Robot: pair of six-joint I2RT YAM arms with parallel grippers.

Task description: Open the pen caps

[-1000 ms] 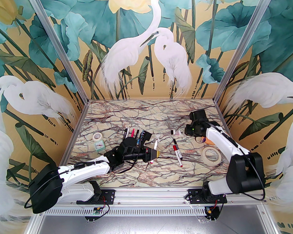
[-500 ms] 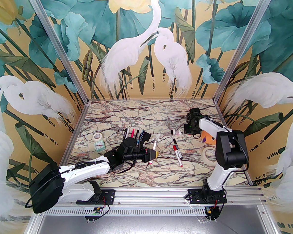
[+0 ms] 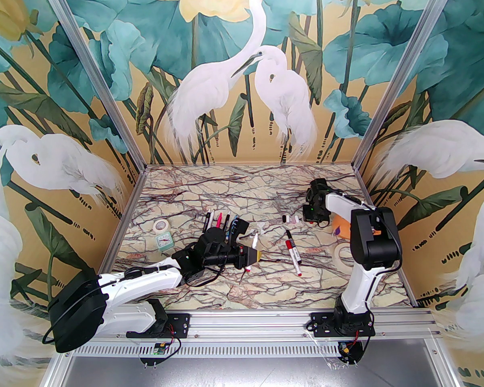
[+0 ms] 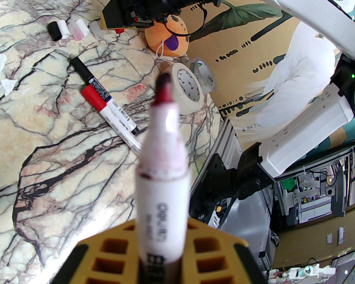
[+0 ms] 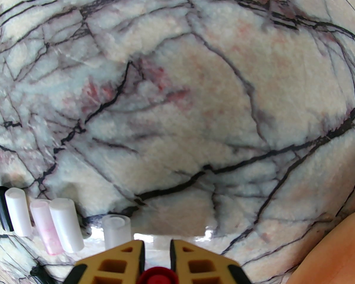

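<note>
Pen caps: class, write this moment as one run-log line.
left hand: shut on uncapped pen | right hand: shut on red cap | loose caps: five in row on table

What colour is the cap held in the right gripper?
Red. The cap in the right gripper shows best in the right wrist view.

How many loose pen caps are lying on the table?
5, in a row beside the right gripper: black cap, white cap, pink cap, second white cap, clear cap. A red cap is pinched in that gripper; others may be hidden.
</note>
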